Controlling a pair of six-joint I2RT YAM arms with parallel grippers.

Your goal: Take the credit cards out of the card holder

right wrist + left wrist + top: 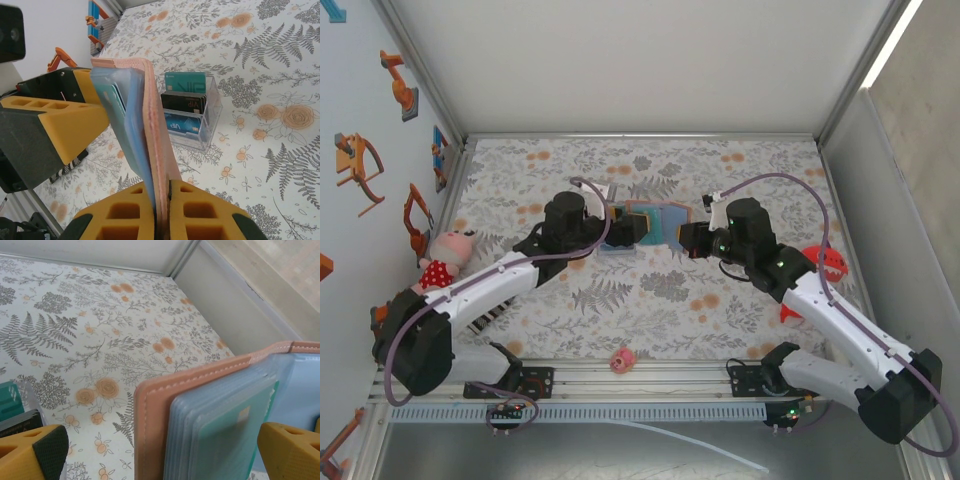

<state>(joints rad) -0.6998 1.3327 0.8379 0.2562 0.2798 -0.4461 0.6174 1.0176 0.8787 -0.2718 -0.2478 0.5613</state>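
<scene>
the card holder (655,225) is held open at mid-table, a teal card (225,440) in one pale pocket. the right jaws are clamped tight on its tan cover edge. the left jaws stand wide, straddling the pockets and gripping nothing. three credit cards (185,107) stand in a clear rack (212,120) just beside it. the left arm (490,280) and right arm (820,295) reach inward, elbows bent, wrists facing each other over the table (650,300).
</scene>
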